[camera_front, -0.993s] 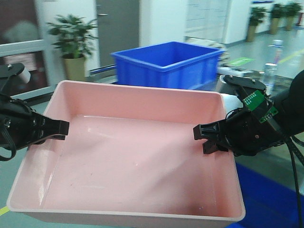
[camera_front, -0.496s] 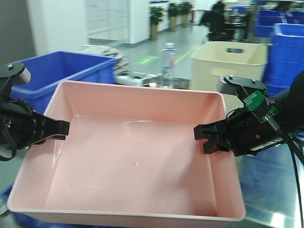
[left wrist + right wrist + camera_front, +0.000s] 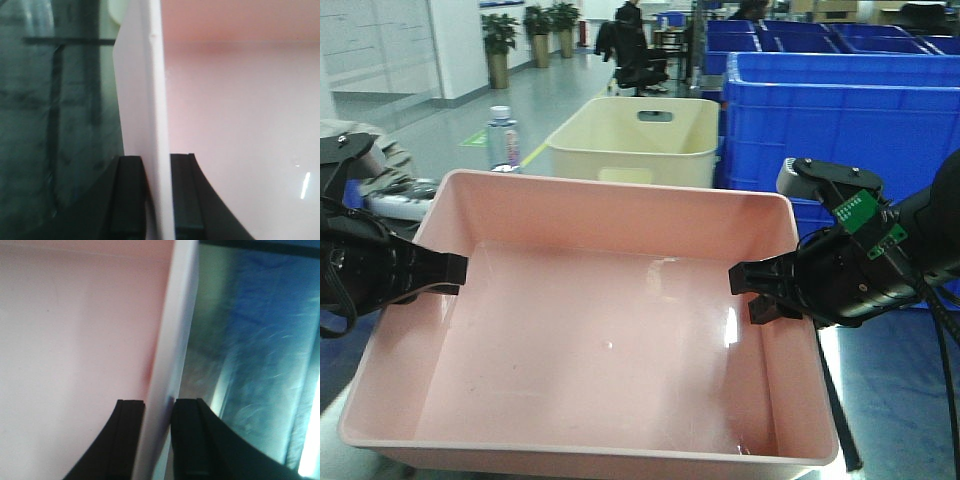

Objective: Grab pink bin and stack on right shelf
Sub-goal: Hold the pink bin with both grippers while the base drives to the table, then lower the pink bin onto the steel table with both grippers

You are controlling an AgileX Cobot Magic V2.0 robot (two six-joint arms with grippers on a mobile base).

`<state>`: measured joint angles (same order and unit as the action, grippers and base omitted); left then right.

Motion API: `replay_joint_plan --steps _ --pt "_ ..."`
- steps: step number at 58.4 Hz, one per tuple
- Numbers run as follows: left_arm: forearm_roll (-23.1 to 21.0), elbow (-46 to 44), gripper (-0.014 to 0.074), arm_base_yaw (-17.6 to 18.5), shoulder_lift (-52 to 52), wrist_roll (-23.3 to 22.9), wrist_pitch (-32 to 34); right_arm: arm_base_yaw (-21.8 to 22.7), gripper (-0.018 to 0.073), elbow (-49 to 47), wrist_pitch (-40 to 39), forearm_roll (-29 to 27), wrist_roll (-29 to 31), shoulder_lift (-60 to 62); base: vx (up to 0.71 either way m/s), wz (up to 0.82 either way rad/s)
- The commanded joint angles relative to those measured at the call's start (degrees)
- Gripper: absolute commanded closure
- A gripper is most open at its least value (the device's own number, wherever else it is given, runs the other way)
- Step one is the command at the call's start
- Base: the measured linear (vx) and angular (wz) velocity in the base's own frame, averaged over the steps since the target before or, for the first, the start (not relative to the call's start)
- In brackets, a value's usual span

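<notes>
The left gripper (image 3: 458, 270) and right gripper (image 3: 748, 292) are each pinching 1 side wall of the bin (image 3: 610, 350), holding it level in the air, likely for carrying onto the shelf (image 3: 905, 400) at its right.

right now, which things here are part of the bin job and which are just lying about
Part of the job: pink bin, held at its side walls by the left pincer and right pincer; glossy grey shelf top.
Just lying about: cream bin, blue crates, water bottle, potted plants.
</notes>
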<state>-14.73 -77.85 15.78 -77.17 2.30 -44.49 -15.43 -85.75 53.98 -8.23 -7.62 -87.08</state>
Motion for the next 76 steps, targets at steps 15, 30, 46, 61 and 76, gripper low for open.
replay_joint_plan --steps 15,30,46,61,76 --pt "-3.54 -1.79 0.0599 0.4 2.76 0.26 4.26 0.83 0.0568 -1.68 -4.62 2.64 -0.54 1.92 0.22 -0.27" --pt "-3.54 -1.79 0.0599 0.4 2.76 0.26 4.26 0.83 0.0568 -1.68 -4.77 2.64 -0.54 1.92 0.15 -0.2" --pt "-3.54 -1.79 0.0599 0.4 2.76 0.26 4.26 0.83 0.0568 -1.68 -4.77 2.64 -0.54 1.92 0.08 -0.12" --pt "-3.54 -1.79 0.0599 0.4 2.76 0.26 4.26 0.83 0.0568 -1.68 -4.77 2.64 -0.54 1.92 0.01 -0.03" --pt "-3.54 -1.79 0.0599 0.4 2.76 0.26 4.26 0.83 0.0568 -1.68 -4.77 2.64 -0.54 1.92 0.0 0.0"
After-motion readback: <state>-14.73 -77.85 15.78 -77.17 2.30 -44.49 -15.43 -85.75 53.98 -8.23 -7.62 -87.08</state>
